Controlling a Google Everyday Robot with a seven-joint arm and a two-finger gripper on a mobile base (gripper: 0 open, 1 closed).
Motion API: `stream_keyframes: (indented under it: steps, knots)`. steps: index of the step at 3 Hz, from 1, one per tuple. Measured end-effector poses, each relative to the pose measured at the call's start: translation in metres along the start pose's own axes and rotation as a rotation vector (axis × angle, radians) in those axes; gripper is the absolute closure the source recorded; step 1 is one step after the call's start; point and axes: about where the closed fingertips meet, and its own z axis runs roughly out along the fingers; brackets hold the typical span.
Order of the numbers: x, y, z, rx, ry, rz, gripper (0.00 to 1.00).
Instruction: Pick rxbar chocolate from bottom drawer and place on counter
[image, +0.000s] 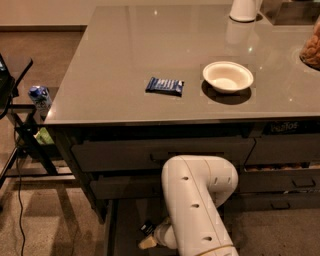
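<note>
Gripper (147, 237) down inside the bottom drawer (122, 225).
On the counter (125, 60) above, a wrapped bar (165, 85) lies just left of a bowl (228, 76).

Dim room. Lights above make white spots on the shiny counter (125, 75). The bowl (227, 76) drops a dark shadow. The gripper (147, 236) sits low in the dark drawer (125, 222).

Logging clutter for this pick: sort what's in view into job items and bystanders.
Job: rxbar chocolate; open bottom drawer; counter; gripper, low in that drawer.
Lying about: blue-wrapped bar and white bowl on the counter; blue can off its left side.
</note>
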Motion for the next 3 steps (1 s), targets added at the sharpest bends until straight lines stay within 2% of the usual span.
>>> stream_keyframes:
  steps: [1, 3]
  knots:
    - [0.000, 0.000, 0.009, 0.019, -0.016, 0.010, 0.00]
    - [0.005, 0.003, 0.021, 0.019, -0.014, 0.032, 0.00]
